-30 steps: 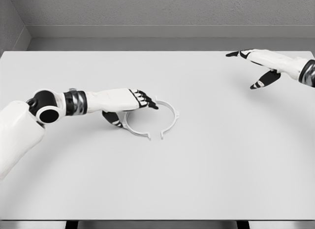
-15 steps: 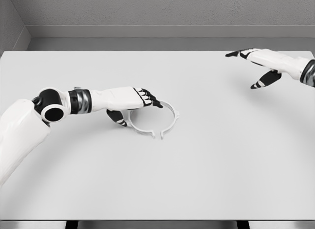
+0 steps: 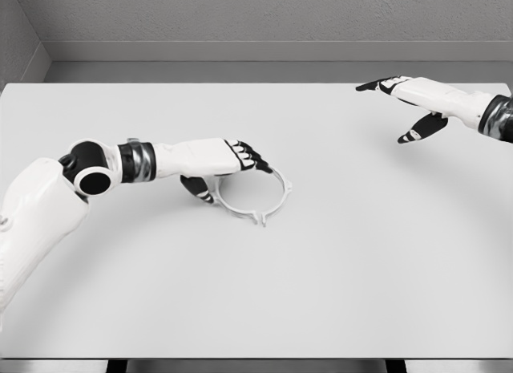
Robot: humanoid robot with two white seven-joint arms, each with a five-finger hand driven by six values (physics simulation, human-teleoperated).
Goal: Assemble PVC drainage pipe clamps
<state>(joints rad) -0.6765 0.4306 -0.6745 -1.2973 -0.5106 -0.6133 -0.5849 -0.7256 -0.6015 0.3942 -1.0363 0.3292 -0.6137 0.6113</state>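
left arm entering from 8 o'clock, elbow joint dark and round, forearm lying nearly level toward 3 o'clock, slightly raised at the wrist end. left hand palm down over the 9–10 o'clock side of the pipe clamp. dark fingertips reaching past the clamp's rim at its 11 o'clock, thumb hanging below at the clamp's 9 o'clock, just outside the ring. fingers partly curled, pinching about the rim; actual contact with the ring not resolvable, grasp not confirmed.

pipe clamp: thin white ring, lying flat on the table, a little left of table centre. split in the ring at its 6 o'clock, two small tabs there sticking outward toward the near edge, close together. outline seen as a shallow ellipse, long axis running 9 to 3 o'clock. small lug on rim near 3 o'clock.

right arm entering from 3 o'clock at the far right of the table, forearm pointing toward 9–10 o'clock. right hand well apart from the clamp, raised off the surface, fingers extended and relaxed, thumb dropped toward 7 o'clock, holding nothing.

grey wall beyond the far table edge at 12 o'clock.
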